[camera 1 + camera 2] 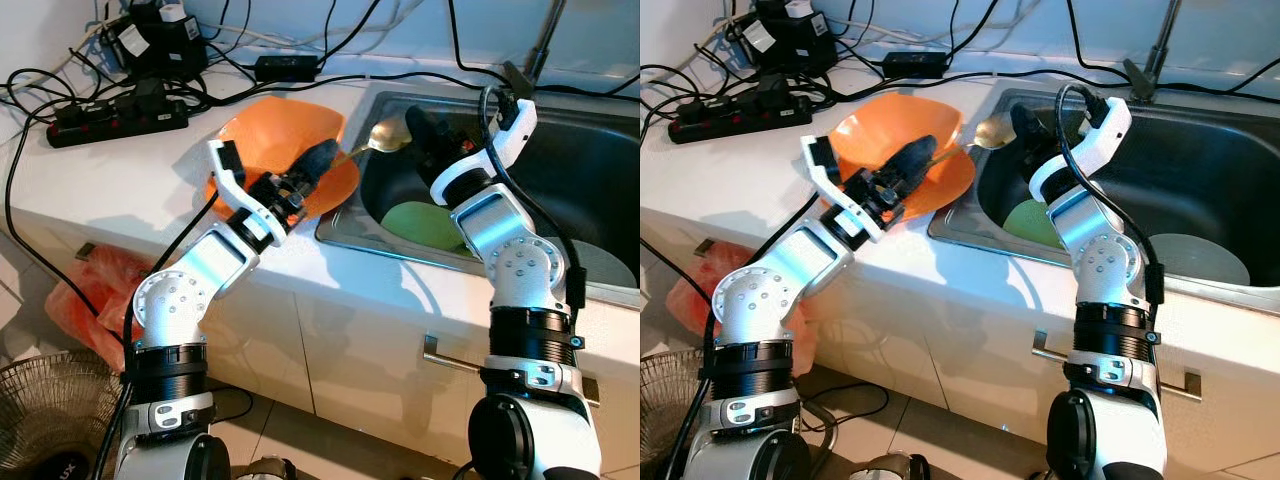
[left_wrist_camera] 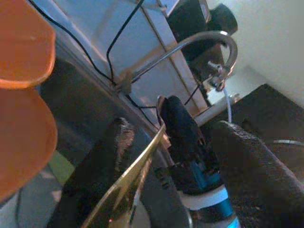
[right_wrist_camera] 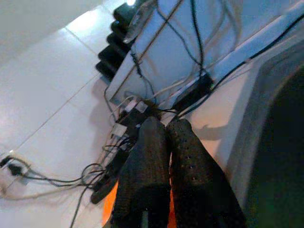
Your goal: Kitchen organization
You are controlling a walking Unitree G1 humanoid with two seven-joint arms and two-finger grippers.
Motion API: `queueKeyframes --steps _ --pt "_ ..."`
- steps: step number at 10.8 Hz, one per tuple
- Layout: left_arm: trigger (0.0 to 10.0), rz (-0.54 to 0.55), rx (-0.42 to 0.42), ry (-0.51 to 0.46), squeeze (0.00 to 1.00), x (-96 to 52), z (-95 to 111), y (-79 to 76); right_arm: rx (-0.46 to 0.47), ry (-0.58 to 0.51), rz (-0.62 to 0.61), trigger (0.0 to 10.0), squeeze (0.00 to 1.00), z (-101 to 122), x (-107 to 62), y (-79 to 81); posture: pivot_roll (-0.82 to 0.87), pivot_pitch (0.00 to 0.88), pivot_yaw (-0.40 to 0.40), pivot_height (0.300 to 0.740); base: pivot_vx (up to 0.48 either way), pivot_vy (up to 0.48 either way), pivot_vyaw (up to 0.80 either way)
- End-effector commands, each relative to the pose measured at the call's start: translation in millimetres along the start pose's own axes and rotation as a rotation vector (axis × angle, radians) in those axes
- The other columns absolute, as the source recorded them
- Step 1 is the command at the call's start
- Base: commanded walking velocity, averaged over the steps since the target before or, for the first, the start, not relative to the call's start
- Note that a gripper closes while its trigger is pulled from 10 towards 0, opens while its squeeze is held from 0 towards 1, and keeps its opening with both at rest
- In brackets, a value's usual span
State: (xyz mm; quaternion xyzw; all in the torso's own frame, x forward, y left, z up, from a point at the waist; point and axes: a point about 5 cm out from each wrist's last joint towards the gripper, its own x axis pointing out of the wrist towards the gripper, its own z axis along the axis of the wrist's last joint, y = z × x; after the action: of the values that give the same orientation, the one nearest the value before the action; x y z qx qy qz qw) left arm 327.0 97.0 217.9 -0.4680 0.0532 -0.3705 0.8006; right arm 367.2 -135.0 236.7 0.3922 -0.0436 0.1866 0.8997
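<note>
The left claw reaches over an orange plate that lies on the white worktop just beside the sink. Its fingers stand open around the handle of a gold spoon, and the spoon's bowl sticks out past the plate's edge, over the far left corner of the sink. In the left wrist view the gold handle runs between the two dark fingers, with the curved tap beyond.

The right claw is raised above the sink's left side, just beside the spoon's bowl, and in the right wrist view its two fingers are pressed together on the tip of the spoon's bowl.

A green plate lies on the sink's floor, and a grey one lies farther right. A black power strip and tangled cables sit at the back of the worktop
</note>
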Motion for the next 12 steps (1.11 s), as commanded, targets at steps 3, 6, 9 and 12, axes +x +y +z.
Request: queueKeyframes --steps 3,6,9,12 --pt "10.0 0.008 0.092 0.000 1.00 -3.0 -6.5 -2.9 -0.040 -0.078 -0.121 0.0 0.00 14.0 3.4 -12.8 0.04 0.075 0.075 0.740 0.000 0.000 0.00" --pt "10.0 0.055 0.091 -0.034 1.00 -5.1 -10.0 1.9 -0.055 -0.158 -0.218 0.0 0.00 32.9 3.5 -30.4 0.04 0.081 0.076 0.740 0.000 0.000 0.00" --pt "10.0 0.074 0.117 -0.042 1.00 -5.6 -9.9 2.8 -0.139 -0.233 -0.405 0.0 0.00 47.4 -3.8 -57.6 0.05 0.086 0.074 0.740 0.000 0.000 0.00" --pt "10.0 0.085 0.190 -0.020 1.00 -4.5 -15.2 -0.9 -0.337 -0.261 -0.558 0.0 0.00 54.7 -13.9 -77.8 0.05 0.091 0.077 0.740 0.000 0.000 0.00"
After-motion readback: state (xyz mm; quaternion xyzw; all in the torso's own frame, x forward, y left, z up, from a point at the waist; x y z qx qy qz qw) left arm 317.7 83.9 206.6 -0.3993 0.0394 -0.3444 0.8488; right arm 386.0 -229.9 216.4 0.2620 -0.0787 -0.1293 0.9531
